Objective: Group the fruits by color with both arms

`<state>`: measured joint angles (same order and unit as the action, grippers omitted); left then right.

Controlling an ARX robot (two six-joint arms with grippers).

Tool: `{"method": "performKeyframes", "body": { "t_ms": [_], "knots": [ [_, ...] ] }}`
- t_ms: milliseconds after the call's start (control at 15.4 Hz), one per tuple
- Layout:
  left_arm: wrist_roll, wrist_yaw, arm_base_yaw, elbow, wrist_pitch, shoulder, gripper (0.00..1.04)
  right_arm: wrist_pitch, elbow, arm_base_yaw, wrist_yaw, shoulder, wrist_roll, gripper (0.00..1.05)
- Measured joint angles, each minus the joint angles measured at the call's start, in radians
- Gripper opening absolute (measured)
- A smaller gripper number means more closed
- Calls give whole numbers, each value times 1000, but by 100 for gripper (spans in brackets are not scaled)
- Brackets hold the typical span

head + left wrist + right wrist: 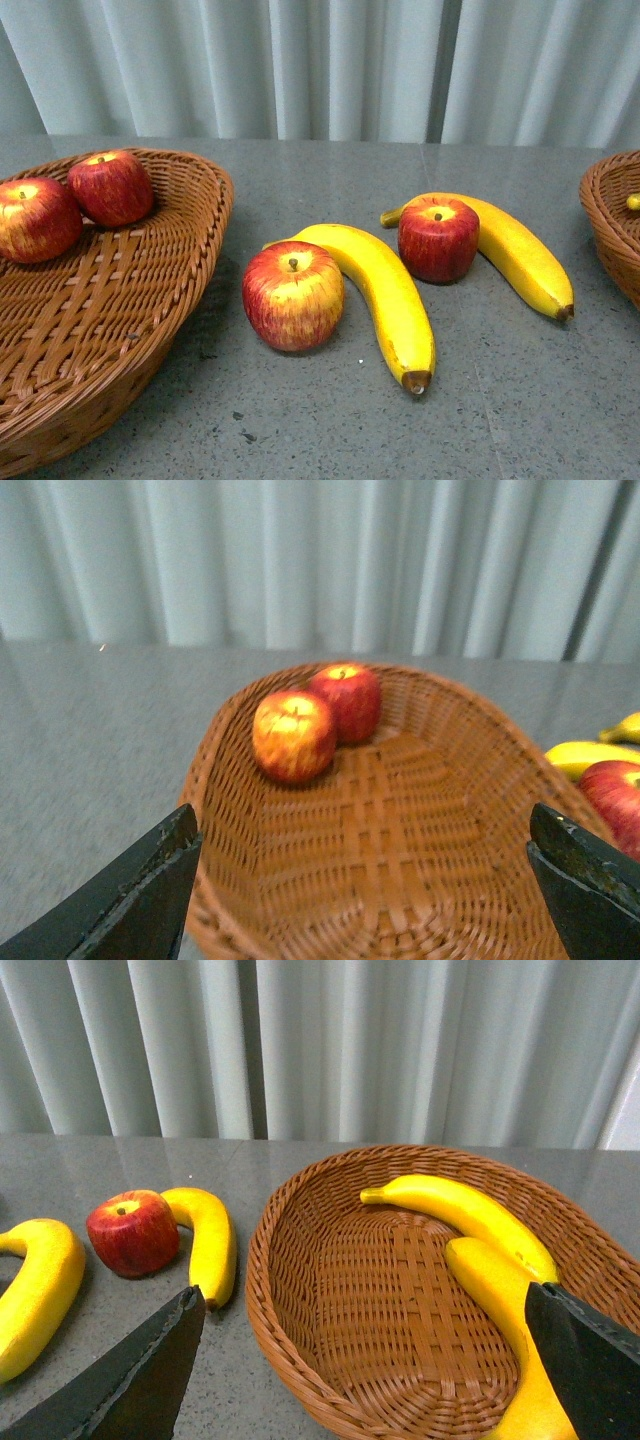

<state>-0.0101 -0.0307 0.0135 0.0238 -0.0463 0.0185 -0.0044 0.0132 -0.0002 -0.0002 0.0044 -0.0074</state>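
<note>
Grey table (330, 420), right wrist reveals two basketed bananas (470, 1215)

Red apples (293, 296) beside curved yellow bananas (388, 295)

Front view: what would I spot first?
The bright fruit in the middle of the grey table: a streaky apple beside a long banana, and a darker apple beside a second banana. Then the left wicker basket, holding two more apples at its far end.

2 apples (293, 295) tight against 2 bananas (385, 290), table (330, 175) open behind
</note>
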Motion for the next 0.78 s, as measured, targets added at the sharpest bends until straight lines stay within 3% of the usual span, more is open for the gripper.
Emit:
{"method": "performKeyframes", "body": {
  "t_ms": [65,130,325,454,649,779],
  "knots": [
    [-48,-131,51,52,-134,79,98,-1,0,0,1,0,0,98],
    [-70,-199,60,82,-173,151,98,0,0,0,0,0,0,98],
    [-79,-214,42,83,-167,163,98,0,0,0,1,0,0,98],
    [-80,-182,-5,106,-93,195,98,0,0,0,0,0,0,98],
    [-27,-34,-127,186,161,438,98,-1,0,0,0,0,0,98],
    [13,36,-148,264,306,619,98,0,0,0,0,0,0,98]
  ]
}}
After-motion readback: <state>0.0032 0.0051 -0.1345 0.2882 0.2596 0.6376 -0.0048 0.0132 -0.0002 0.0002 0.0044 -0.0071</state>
